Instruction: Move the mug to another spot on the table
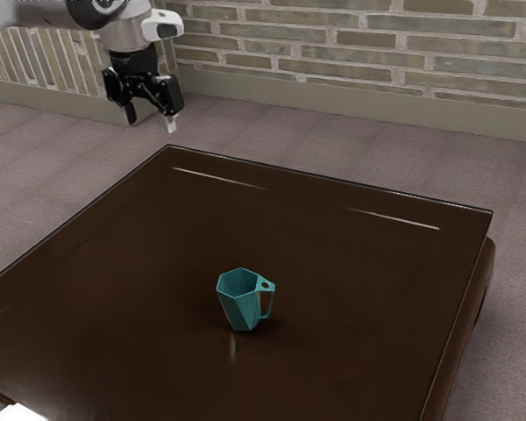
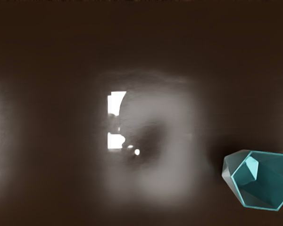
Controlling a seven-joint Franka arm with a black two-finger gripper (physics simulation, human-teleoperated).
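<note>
A teal, faceted mug (image 1: 244, 299) stands upright on the dark brown surface (image 1: 351, 263), near its middle, handle toward the exterior view's right.

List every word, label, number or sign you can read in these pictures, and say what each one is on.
There is no text to read. The mug is plain teal with no print. The table has pale glare streaks, not writing. The hand and the brick wall carry no legible marks.
</note>
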